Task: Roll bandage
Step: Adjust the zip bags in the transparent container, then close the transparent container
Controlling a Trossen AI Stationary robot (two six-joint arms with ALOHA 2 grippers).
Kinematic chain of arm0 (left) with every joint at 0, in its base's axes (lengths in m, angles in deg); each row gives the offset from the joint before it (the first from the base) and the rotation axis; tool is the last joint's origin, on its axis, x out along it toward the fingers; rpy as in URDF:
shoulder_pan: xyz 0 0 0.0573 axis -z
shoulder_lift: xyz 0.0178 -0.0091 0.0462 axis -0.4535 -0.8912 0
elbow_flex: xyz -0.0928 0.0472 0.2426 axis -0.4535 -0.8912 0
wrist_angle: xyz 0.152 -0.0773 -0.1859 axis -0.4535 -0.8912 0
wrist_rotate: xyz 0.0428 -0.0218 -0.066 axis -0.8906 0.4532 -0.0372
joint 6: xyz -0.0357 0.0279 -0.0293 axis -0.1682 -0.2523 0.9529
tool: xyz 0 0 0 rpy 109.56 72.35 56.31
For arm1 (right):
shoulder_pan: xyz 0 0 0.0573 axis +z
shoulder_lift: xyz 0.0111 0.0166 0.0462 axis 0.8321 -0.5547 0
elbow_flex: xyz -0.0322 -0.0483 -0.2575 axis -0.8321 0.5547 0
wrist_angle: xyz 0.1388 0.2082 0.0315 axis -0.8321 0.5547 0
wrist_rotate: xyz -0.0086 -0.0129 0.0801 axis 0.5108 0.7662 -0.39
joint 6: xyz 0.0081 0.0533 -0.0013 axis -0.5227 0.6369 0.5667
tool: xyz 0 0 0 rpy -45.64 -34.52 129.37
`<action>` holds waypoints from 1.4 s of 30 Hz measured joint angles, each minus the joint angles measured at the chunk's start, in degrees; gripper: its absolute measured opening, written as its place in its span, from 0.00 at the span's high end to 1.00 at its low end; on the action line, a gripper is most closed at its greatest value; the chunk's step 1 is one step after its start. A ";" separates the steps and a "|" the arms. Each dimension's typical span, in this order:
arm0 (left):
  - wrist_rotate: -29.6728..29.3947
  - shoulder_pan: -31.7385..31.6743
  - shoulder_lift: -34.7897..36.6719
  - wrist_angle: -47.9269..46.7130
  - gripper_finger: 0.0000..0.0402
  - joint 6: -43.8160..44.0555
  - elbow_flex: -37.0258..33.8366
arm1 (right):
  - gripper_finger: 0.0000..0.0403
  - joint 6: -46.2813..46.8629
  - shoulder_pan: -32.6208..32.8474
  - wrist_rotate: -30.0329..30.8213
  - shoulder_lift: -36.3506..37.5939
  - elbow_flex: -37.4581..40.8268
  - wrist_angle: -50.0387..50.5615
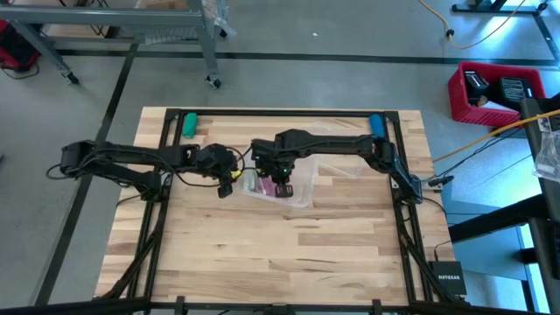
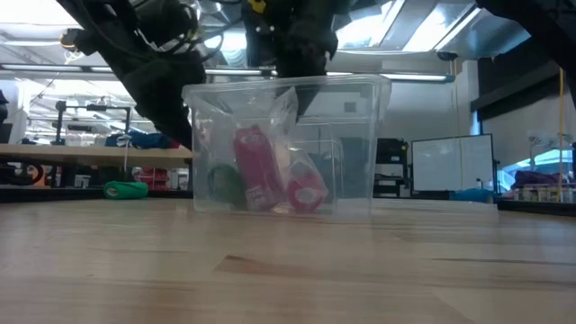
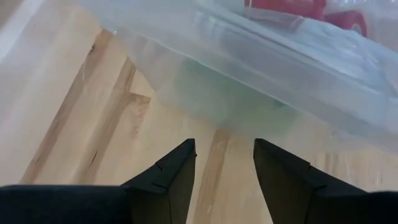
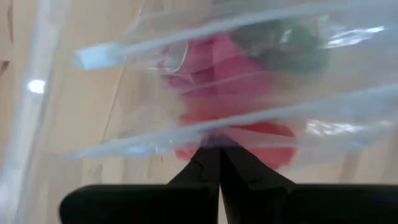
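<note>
A clear plastic box (image 2: 360, 144) stands mid-table. Inside it, red-pink bandage pieces (image 2: 256, 171) sit in a crumpled clear plastic wrapper (image 2: 283, 117), next to something green (image 2: 225, 184). The bandage also shows in the high view (image 1: 262, 185) and the right wrist view (image 4: 217, 68). My right gripper (image 1: 282, 182) reaches down into the box from above and is shut on the wrapper. My left gripper (image 3: 224, 158) is open and empty, low over the table just beside the box's left wall (image 3: 249, 68). My right gripper pinches a top edge of the clear wrapper (image 4: 214, 138) between its two shut fingers, coming from above and pointing down. The wrapper is drawn up into a peak (image 2: 290, 97) under the fingers. Its lower part, with the bandage, rests on the box's floor.
A green roll (image 1: 189, 125) lies at the table's far left and a blue roll (image 1: 376, 124) at the far right. Bare wooden table (image 1: 289, 254) stretches in front of the box. Black frame rails (image 1: 280, 112) run along the table's edges.
</note>
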 joint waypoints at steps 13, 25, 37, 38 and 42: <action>-7.54 -0.20 8.85 -8.84 0.61 -3.12 2.65 | 1.00 1.33 -0.46 3.86 6.86 -9.36 11.71; -7.54 -0.17 11.50 -9.56 0.61 -3.03 2.67 | 1.00 3.43 -10.93 14.39 18.53 -6.09 14.29; -7.56 -0.17 11.50 -3.45 0.61 -8.41 2.60 | 1.00 4.63 -29.43 16.03 32.50 38.01 -10.90; -7.56 -0.17 11.50 -3.61 0.61 -9.02 2.60 | 0.99 4.62 -30.60 15.98 32.44 40.62 -13.20; -7.56 -0.17 11.50 -3.80 0.61 -8.98 2.60 | 0.88 3.23 -33.82 14.31 31.18 49.18 -19.32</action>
